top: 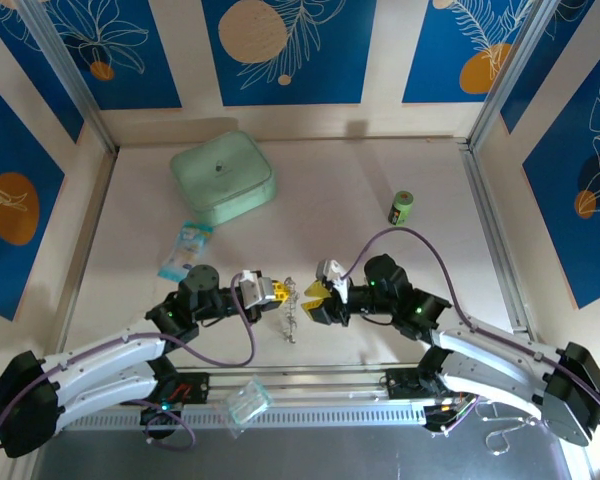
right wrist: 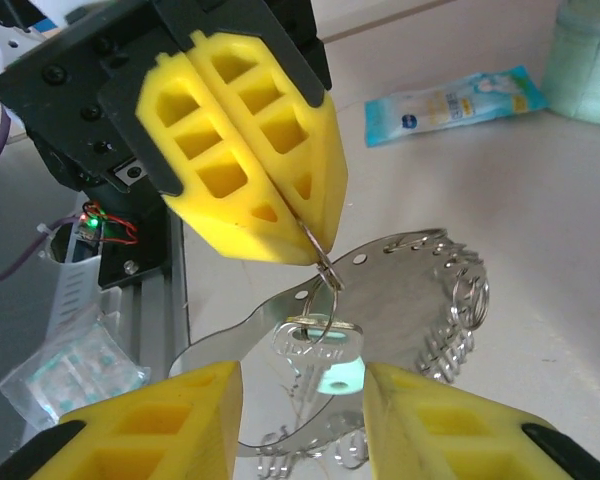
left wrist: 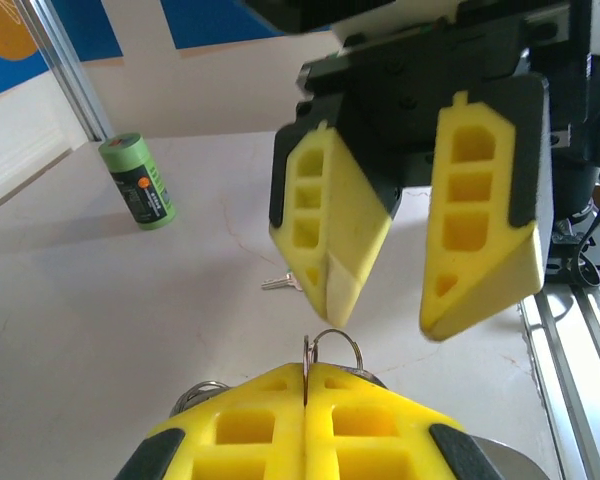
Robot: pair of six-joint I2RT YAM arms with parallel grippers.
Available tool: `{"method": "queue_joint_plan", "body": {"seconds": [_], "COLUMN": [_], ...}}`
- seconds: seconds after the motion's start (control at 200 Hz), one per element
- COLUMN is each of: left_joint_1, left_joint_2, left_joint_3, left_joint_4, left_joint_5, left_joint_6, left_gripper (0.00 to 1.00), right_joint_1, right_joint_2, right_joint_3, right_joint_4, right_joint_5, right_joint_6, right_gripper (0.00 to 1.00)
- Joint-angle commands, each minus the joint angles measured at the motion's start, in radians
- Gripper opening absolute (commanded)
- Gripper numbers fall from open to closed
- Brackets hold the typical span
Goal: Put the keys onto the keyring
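My left gripper [top: 271, 292] [left wrist: 306, 375] is shut on a thin split ring [left wrist: 332, 345] of the keyring [right wrist: 420, 290], a shiny metal plate edged with several wire rings, and holds it off the table. From that ring hangs a pale silver key [right wrist: 325, 335], with a mint-green key head [right wrist: 342, 378] behind it. My right gripper [top: 316, 296] [right wrist: 302, 378] faces the left one, open, its fingers [left wrist: 325, 240] either side of the hanging key and apart from it. Another small silver key [left wrist: 280, 282] lies on the table under them.
A mint-green rounded box [top: 222, 177] sits at the back left. A green can [top: 403, 207] [left wrist: 138, 180] stands at the back right. A blue-white packet [top: 185, 250] [right wrist: 450, 100] lies left of the arms, and a clear plastic bag [top: 248, 402] lies on the front rail.
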Motion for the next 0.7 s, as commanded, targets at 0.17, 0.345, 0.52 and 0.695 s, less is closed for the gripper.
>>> {"method": "queue_joint_plan", "body": {"seconds": [0.17, 0.345, 0.52, 0.695], "left_joint_1": [0.000, -0.001, -0.001, 0.000], "left_joint_2": [0.000, -0.001, 0.000, -0.003], "left_joint_3": [-0.007, -0.009, -0.009, -0.010], "left_joint_4": [0.069, 0.072, 0.075, 0.075], "left_joint_5": [0.042, 0.047, 0.057, 0.059], "left_joint_6": [0.061, 0.067, 0.068, 0.070], "left_gripper": [0.00, 0.00, 0.00, 0.00], "right_joint_1": [0.011, 0.011, 0.011, 0.011], "right_joint_2": [0.050, 0.053, 0.064, 0.069], "right_joint_3": [0.054, 0.055, 0.061, 0.062], "right_joint_4": [0.054, 0.053, 0.063, 0.068], "right_joint_5": [-0.016, -0.021, -0.018, -0.021], "right_joint_6": [0.076, 0.078, 0.077, 0.071], "right_gripper": [0.30, 0.29, 0.20, 0.08]}}
